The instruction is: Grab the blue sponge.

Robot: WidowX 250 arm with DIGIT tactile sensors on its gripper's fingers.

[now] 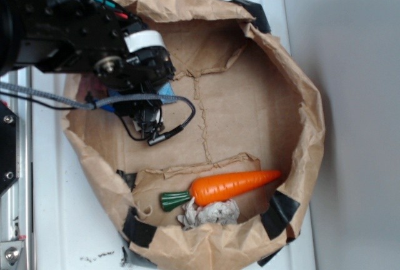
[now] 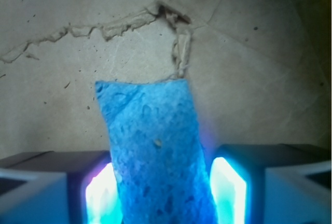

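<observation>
Sponge grasp seen from above and from the wrist: the gripper (image 2: 165, 182) is lowered over the left side of a brown paper basin (image 1: 294, 82), its pads (image 2: 227, 190) spread to either side of the blue sponge (image 2: 155, 156), which lies flat on the paper with slim gaps showing, so nothing is pinched. The strip sits slightly askew and is thin, so closing too high could slide over it or snag the creased paper. An orange toy carrot (image 1: 231, 185) lies well apart.
</observation>
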